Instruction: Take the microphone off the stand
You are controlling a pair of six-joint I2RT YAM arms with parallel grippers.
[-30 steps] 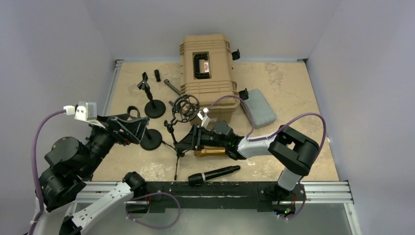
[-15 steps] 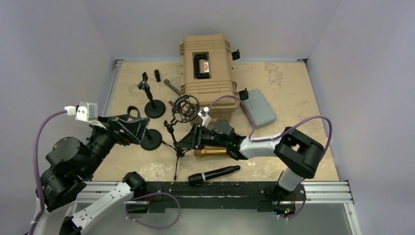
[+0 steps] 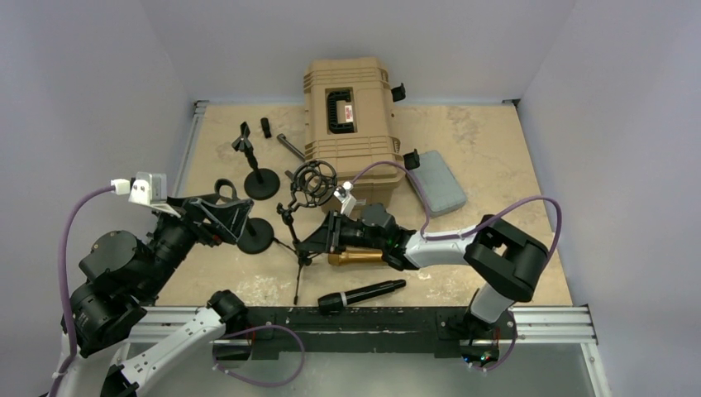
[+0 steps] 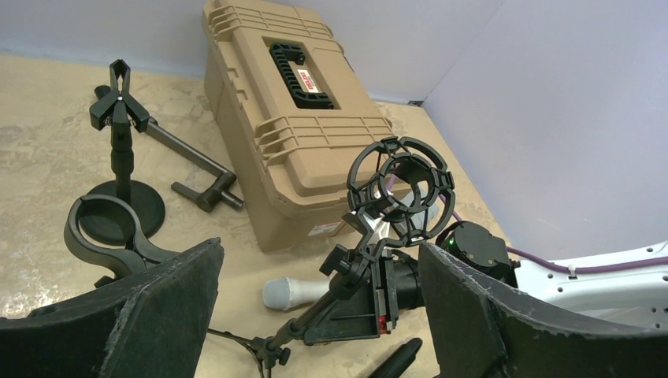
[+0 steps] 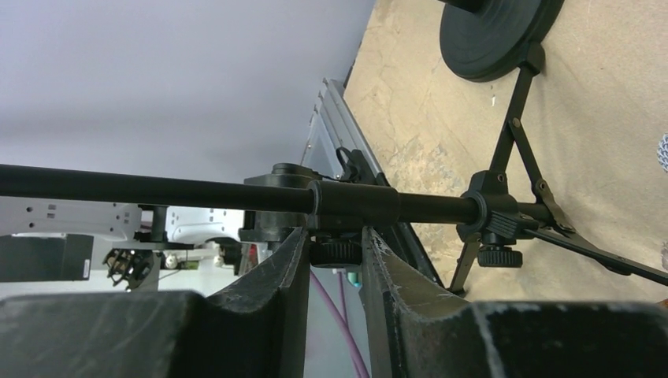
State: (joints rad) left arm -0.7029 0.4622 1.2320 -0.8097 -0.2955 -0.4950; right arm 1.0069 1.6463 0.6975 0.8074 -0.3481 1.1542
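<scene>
While the right elbow (image 3: pixel 506 258) has shifted, right jaws are closing on the stand (image 5: pixel 197 193); left jaws gape; microphone (image 3: pixel 355 257) lies below right jaws, apparently removed

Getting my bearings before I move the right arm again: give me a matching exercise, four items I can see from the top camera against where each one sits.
Things:
1. gold microphone
2. black microphone
3. tan case
4. grey pad

Places:
A. farthest back, by the rear wall
B. just right of the case in the top view
C. farthest forward, nearest the robot
D. lying right beside the tripod stand

Pairs: 1-D, 2-C, 3-A, 4-B
</scene>
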